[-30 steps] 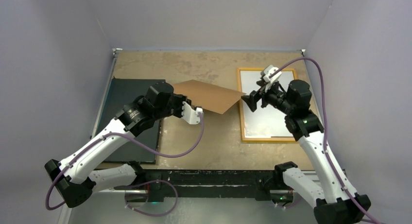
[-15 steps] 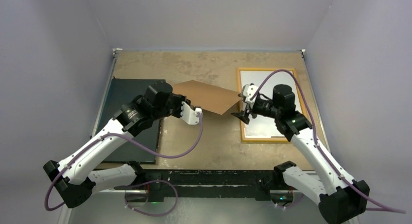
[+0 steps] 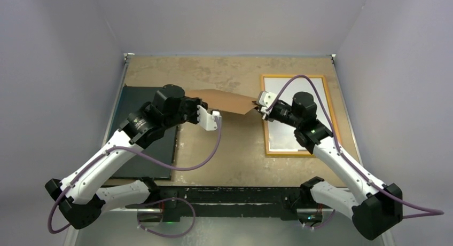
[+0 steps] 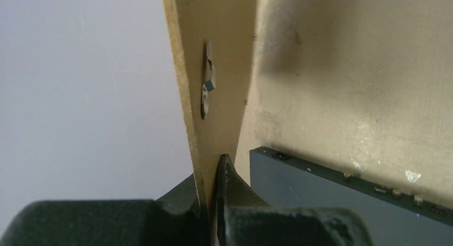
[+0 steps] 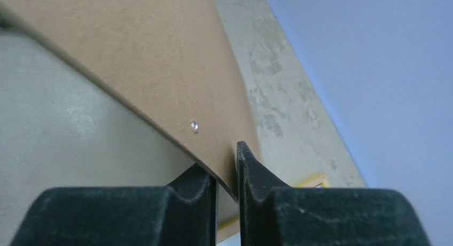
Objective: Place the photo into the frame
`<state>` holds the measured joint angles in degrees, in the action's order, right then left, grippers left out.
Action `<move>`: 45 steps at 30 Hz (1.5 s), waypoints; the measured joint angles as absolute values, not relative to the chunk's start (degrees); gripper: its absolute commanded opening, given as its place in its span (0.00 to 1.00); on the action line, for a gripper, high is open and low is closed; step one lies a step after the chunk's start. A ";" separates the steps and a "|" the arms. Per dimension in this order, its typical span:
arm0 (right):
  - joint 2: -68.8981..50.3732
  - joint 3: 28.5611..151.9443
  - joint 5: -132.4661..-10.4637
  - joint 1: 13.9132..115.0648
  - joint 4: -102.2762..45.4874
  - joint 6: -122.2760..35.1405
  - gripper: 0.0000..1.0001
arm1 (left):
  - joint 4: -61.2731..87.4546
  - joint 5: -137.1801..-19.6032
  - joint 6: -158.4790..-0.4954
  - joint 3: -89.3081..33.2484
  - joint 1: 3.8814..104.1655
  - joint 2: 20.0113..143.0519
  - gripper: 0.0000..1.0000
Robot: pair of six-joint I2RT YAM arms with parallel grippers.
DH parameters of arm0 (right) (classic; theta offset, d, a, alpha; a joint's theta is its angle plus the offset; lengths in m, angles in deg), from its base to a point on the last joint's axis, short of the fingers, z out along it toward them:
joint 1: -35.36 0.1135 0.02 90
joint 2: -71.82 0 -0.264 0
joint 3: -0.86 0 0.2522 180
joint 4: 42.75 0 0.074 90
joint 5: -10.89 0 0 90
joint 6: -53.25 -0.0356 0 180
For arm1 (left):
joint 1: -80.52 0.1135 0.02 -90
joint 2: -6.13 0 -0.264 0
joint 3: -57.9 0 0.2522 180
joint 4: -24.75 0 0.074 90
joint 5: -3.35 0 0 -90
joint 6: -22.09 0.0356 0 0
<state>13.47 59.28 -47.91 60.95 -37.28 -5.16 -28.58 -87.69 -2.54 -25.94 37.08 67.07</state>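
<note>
Now: backing board (image 3: 227, 102) hangs tilted above the table (image 3: 229, 150), upper centre of the overhead view. Left gripper (image 4: 213, 174) is clenched on its left edge. Right gripper (image 5: 227, 166) straddles the right corner; cannot tell whether it bites yet.

Risk: the corner hold looks shallow. Uneven pull between the arms could bow the thin board or slip it loose onto the frame (image 3: 283, 153), lying flat at right.

Photo: not made out; the pale sheet inside the frame may be it.

Surface: worn, blotchy tan top; black board (image 3: 131, 102) flat at left. Plain pale walls on three sides.
</note>
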 measured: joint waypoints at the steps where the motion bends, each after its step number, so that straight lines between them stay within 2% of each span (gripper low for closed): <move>1: 13.71 59.28 -48.19 60.99 -38.46 -4.81 0.00 | -28.17 -87.71 -3.11 -26.29 37.30 67.05 0.00; 3: 14.45 59.20 -48.41 61.34 -39.36 -4.42 0.00 | -27.05 -88.17 -4.53 -27.02 37.61 66.83 0.01; 4: 14.94 59.15 -48.54 61.40 -40.04 -4.35 0.00 | -26.27 -88.41 -5.04 -27.15 37.65 66.64 0.07; 8: 16.07 59.15 -49.33 61.38 -43.03 -7.52 0.00 | -19.19 -90.62 -6.02 -27.23 37.61 66.20 0.65; 9: 16.09 59.17 -48.54 61.38 -43.43 -10.65 0.00 | -15.49 -91.54 -6.30 -27.23 37.61 66.09 0.75; 12: 15.48 59.65 -46.16 61.89 -44.23 -18.56 0.00 | -4.06 -93.96 -7.44 -26.95 37.63 65.13 0.83; 18: 12.71 63.39 -45.00 61.34 -45.70 -26.54 0.00 | 11.96 -97.64 -9.32 -28.50 37.63 64.17 0.89; 24: 10.91 69.12 -49.59 61.21 -43.38 -37.03 0.00 | 14.47 -99.82 -13.30 -30.84 37.72 64.25 0.91; 30: 0.51 86.71 -51.71 53.71 -33.72 -49.03 0.00 | 5.16 -98.66 -20.40 -36.06 40.38 67.36 0.83; 36: -9.24 98.23 -49.37 41.71 -20.72 -56.92 0.00 | -7.14 -91.95 -30.08 -41.24 50.59 75.20 0.81; 40: -10.55 99.43 -47.23 35.42 -15.51 -60.63 0.00 | -13.48 -88.02 -33.84 -41.24 53.50 80.01 0.74; 45: -7.29 96.29 -43.53 25.71 -15.86 -65.86 0.00 | -18.44 -83.80 -35.92 -41.22 54.44 85.04 0.68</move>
